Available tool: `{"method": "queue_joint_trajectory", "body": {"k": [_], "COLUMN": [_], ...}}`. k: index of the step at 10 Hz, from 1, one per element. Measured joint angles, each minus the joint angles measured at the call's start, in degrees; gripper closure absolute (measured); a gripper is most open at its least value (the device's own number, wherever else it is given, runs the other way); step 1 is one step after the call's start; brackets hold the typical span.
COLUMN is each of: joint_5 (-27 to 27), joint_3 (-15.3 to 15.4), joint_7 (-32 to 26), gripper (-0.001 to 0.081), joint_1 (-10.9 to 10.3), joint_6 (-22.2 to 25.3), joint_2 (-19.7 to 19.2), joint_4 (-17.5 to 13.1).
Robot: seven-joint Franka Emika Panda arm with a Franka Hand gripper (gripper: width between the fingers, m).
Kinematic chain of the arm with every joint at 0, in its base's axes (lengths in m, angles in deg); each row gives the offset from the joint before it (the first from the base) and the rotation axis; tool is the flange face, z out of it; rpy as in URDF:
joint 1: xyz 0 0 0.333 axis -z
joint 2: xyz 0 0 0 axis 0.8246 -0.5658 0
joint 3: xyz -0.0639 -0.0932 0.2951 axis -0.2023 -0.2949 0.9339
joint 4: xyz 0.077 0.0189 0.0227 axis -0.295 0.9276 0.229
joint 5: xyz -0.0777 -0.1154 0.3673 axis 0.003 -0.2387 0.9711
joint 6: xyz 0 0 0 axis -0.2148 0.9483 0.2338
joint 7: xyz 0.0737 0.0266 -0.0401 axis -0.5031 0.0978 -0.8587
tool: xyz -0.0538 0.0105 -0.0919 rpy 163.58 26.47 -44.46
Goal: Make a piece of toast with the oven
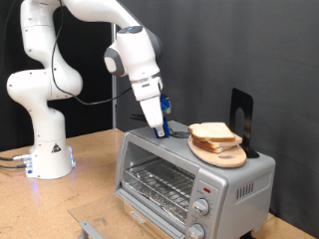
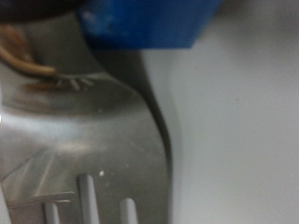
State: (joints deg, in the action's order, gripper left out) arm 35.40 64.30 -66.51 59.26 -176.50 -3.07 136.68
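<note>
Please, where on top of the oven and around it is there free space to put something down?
On the oven top, a bare strip lies at the exterior view's left, between its edge and the tool. The right part is crowded by the wooden board with bread slices. The wooden table between the robot base and oven looks bare.

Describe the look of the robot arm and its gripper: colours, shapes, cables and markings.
The arm is glossy white, built of rounded, bulbous segments with dark grey joint bands, on a white base with a black triangular sticker and a blue light. A thin dark cable loops beside it. The gripper has a white tapered body and blue parts near its tip; the wrist view shows a blue block blurred.
</note>
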Motion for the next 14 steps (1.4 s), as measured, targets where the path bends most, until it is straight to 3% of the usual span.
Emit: {"method": "queue_joint_trajectory", "body": {"k": [1, 2, 3, 13, 14], "joint_5": [0.2, 0.6, 0.9, 0.9, 0.9], "joint_3": [0.2, 0.3, 0.4, 0.8, 0.9], "joint_7": [0.0, 0.0, 0.0, -0.3, -0.3], "gripper": [0.0247, 0.0247, 0.0323, 0.0322, 0.0205], "joint_1": [0.0, -0.1, -0.2, -0.7, -0.7], "joint_6": [-0.5, -1.0, -1.1, -1.5, -1.5], "joint_2": [0.0, 0.0, 0.0, 0.0, 0.0], "joint_4": [0.1, 0.1, 0.1, 0.3, 0.4]}}
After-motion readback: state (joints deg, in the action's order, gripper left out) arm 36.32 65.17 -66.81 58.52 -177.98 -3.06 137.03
